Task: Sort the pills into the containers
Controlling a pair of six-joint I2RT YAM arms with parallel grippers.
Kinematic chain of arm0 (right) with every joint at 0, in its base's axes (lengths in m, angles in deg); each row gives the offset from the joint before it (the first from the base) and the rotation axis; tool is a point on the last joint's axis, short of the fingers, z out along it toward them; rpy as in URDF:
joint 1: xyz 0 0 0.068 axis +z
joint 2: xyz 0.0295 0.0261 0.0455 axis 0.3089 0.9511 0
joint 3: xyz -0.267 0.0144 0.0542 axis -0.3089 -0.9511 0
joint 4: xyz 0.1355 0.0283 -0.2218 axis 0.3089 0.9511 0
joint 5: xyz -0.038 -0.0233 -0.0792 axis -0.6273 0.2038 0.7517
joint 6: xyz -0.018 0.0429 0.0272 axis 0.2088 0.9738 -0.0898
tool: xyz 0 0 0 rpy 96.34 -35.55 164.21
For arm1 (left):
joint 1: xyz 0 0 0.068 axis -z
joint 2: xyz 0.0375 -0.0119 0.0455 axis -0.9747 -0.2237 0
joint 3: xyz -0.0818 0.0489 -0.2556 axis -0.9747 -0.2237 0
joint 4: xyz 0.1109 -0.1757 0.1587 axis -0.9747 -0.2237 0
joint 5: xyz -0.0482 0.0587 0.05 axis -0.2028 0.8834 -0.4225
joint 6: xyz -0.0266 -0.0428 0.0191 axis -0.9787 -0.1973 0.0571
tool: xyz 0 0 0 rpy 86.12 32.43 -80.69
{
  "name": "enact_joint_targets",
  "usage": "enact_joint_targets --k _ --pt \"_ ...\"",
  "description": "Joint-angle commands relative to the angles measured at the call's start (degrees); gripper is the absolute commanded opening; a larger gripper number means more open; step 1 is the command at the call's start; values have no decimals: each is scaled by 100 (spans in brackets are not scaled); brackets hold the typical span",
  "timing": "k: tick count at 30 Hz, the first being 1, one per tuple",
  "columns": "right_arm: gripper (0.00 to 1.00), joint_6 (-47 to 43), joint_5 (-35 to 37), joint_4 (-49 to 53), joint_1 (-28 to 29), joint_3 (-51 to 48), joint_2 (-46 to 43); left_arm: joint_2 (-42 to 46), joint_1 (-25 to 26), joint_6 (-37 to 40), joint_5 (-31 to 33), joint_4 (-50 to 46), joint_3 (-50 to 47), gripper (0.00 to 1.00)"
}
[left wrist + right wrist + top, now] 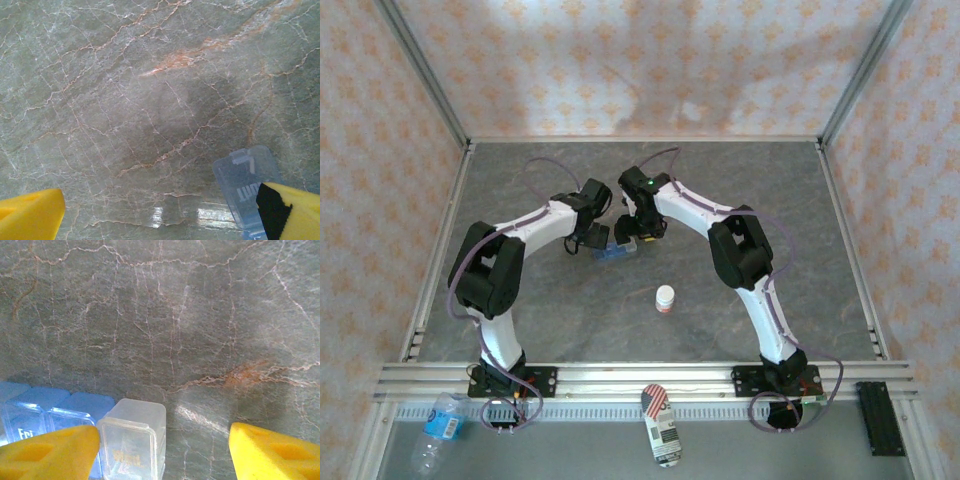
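Well, the pill organiser (615, 250) lies around the middle of the table (520, 330), a little nearer the far edge than the near one. My right wrist view shows its blue lidded cells in a row (50, 410), with a clear compartment (135, 435) at the end of the row. A white bottle (665, 298) with an orange band stands apart from the organiser, toward the near edge. Beyond that edge, past the rail, lie a water bottle (438, 430) and a printed can (662, 425).

My left gripper (160, 215) is spread as wide as it goes and holds nothing. One yellow finger (292, 210) overlaps the organiser's end, though I cannot tell if they touch. My right gripper (165, 452) stands apart too. The clear compartment sits between its fingers (55, 450), ungripped.
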Motion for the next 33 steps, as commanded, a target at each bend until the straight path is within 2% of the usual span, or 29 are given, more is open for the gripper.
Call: enact_joint_targets --k 1,10,16,21,27,33 --pt "70 -4 579 350 65 -300 282 -32 -43 -21 -56 33 157 100" --pt "71 -4 492 583 35 110 7 745 -68 -445 -523 -66 430 100" --pt "72 6 447 649 -107 171 -417 1362 -169 -1150 -1494 585 -54 100" --pt "73 -4 516 554 -292 -161 -734 1585 -174 -1760 -2192 1286 -729 100" --pt "72 56 517 301 -448 -683 -1017 1727 -165 -2247 -2408 2078 -1587 100" --pt "72 91 552 122 -595 -1187 -1367 1444 -147 -2376 -2703 2622 -1872 100"
